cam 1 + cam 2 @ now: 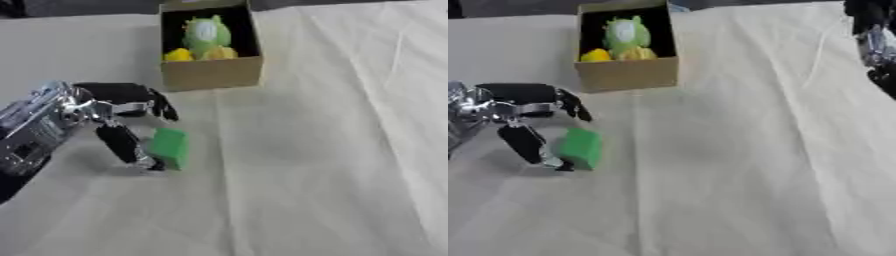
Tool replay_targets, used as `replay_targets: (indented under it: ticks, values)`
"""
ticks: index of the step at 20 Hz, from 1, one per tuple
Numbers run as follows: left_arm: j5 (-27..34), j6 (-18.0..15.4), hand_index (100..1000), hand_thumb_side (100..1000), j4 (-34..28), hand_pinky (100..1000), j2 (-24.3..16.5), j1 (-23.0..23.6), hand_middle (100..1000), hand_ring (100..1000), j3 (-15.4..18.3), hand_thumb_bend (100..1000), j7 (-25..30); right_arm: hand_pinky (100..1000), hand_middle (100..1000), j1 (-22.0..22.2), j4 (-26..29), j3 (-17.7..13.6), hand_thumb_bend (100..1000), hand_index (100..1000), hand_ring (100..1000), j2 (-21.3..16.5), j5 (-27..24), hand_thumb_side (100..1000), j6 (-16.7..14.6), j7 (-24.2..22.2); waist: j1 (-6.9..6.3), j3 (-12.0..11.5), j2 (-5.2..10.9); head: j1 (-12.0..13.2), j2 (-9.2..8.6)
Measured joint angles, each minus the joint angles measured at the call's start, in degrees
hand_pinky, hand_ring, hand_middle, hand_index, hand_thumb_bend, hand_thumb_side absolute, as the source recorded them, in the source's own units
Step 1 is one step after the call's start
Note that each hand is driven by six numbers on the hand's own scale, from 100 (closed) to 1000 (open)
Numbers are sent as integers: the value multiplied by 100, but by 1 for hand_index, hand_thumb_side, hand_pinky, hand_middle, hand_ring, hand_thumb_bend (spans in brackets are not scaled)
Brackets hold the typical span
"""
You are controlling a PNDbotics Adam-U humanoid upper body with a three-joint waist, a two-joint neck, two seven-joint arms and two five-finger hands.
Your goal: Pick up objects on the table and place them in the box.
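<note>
Left hand (109, 112), fingers (120, 141) spread beside the green rectangular block (168, 147) on the cream cloth surface (315, 160) | open brown cardboard box (211, 72) beyond holds green-yellow plush toy (205, 37) | right hand (877, 42) at far right edge, fingers unclear | no writing legible

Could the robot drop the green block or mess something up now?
Maybe. The left hand touches the green block mostly with its thumb tip, so the block might slip or tip over. The cardboard box already holds a green and yellow toy, so little room is left, and the block might catch the rim.
</note>
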State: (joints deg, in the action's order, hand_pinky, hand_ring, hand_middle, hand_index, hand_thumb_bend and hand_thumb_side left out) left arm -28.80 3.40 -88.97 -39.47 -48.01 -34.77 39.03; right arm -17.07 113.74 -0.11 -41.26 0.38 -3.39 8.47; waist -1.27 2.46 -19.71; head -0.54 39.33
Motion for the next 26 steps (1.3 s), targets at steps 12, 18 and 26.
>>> replay_targets:
  ticks: [12, 18, 26]
  values:
    - [220, 62, 584, 181, -566, 771, -29, 26, 474, 591, 16, 100, -158, 783, 685, 49, 0, -19, 100, 837, 758, 18, 0, 648, 28, 25, 0, -13, 0, -4, -1]
    - [375, 205, 552, 177, -1013, 761, -71, 36, 447, 573, 164, 100, -272, 783, 686, 53, 0, -22, 100, 837, 759, 21, -1, 645, 34, 31, 1, -14, 1, -10, -2]
    - [457, 489, 567, 158, -1316, 766, -115, -623, 460, 578, 742, 100, -529, 784, 686, 55, 0, -52, 100, 836, 760, 14, -1, 634, 4, 67, -6, -30, 69, -54, -2]
